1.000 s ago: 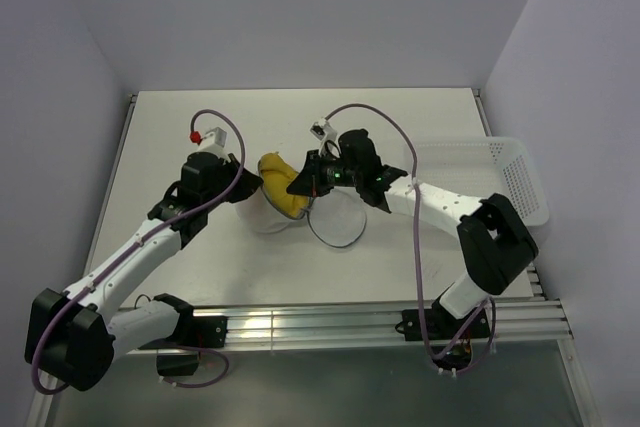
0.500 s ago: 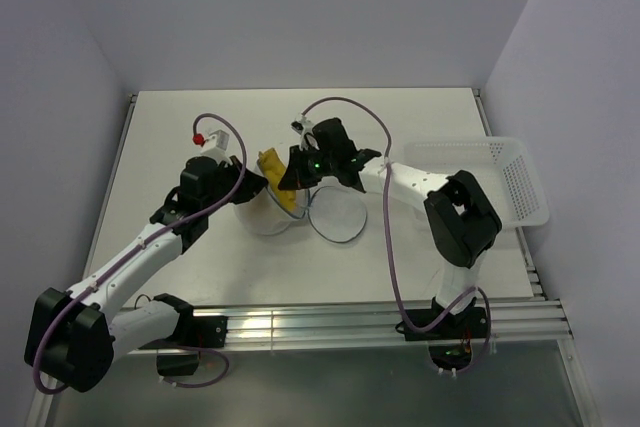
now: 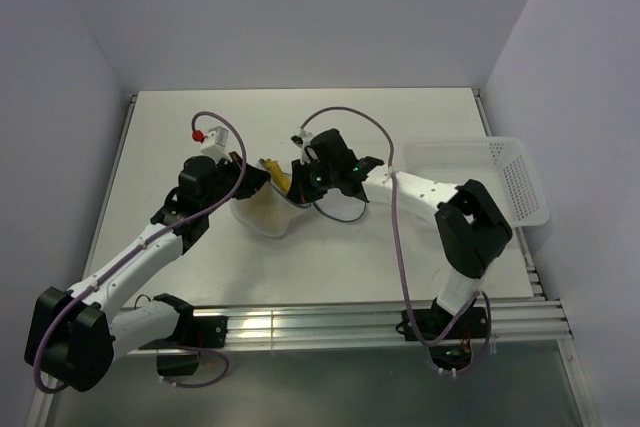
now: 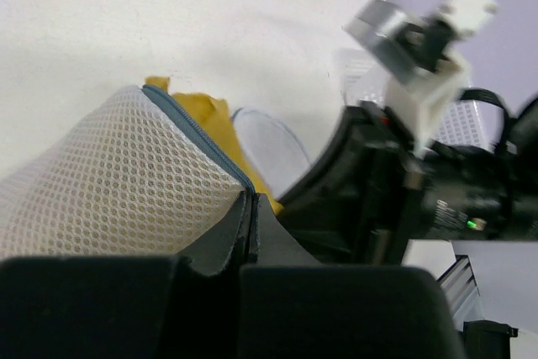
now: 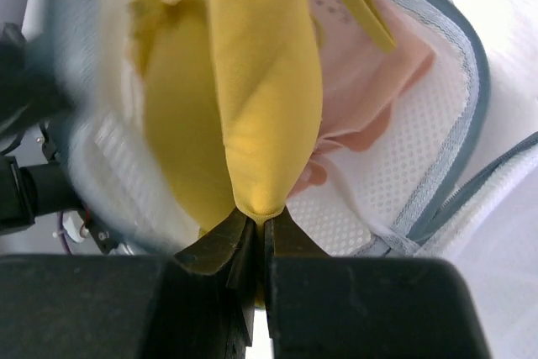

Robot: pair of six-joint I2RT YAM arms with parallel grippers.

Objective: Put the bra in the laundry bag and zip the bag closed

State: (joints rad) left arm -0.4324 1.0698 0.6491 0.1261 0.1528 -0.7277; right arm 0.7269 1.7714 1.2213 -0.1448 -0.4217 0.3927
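My right gripper (image 5: 259, 223) is clamped tight on a smooth, folded yellow ridge of the bra (image 5: 261, 98). The bra lies partly inside the open mouth of the laundry bag (image 4: 101, 191). My left gripper (image 4: 250, 208) pinches that bag's honeycomb white mesh at its grey zip rim.

The top external camera looks down on the laundry bag (image 3: 262, 215) from afar; both wrist cameras crowd it from opposite sides.
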